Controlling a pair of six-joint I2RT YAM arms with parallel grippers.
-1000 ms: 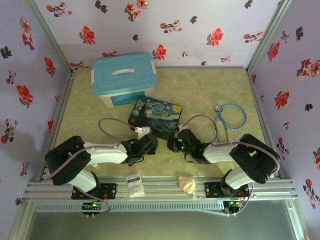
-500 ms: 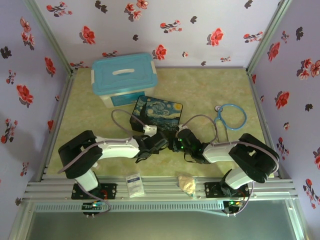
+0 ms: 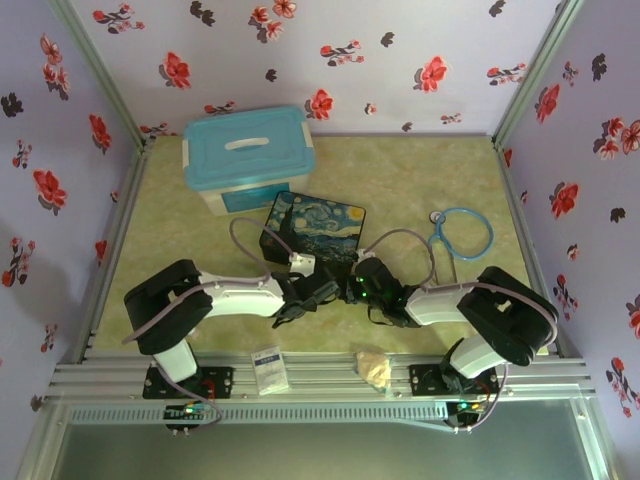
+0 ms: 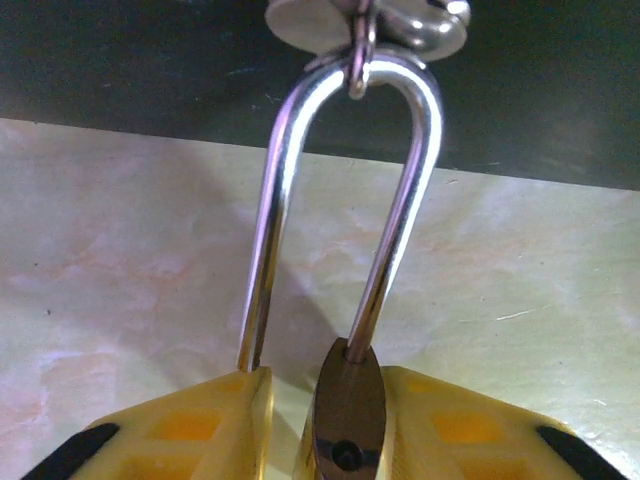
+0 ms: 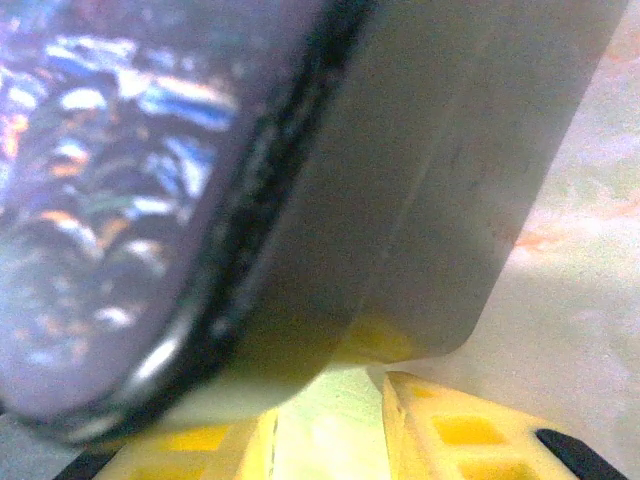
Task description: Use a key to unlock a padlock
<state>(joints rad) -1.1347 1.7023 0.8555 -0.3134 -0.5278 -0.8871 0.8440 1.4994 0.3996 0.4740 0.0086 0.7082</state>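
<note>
A pale green marbled surface [image 3: 420,180] lies inside purple walls printed with red flowers. The small metal padlock [image 4: 345,425] sits dead ahead of the left claw [image 4: 328,410], with its narrow body edge-on between the yellow fingers [image 4: 180,430]. Its thin silvery U-shaped shackle [image 4: 396,220] runs straight away from the claw, long axis in line with the fingers. The bend hooks through a silvery ring [image 4: 400,15] on the dark starry-night-painted tin box [image 3: 312,230] beyond.

One finger touches the body and a sliver of light shows beside the other, so I cannot tell whether this claw is clenched on the lock or merely brackets it. A small dark hole in the body's near end faces back toward the wrist and is probably the hole for the shackle's free leg.

The right claw [image 5: 330,420] sits close under the box's corner with its fingers apart; I cannot tell whether they pinch anything. The left arm is nearer the lock.
</note>
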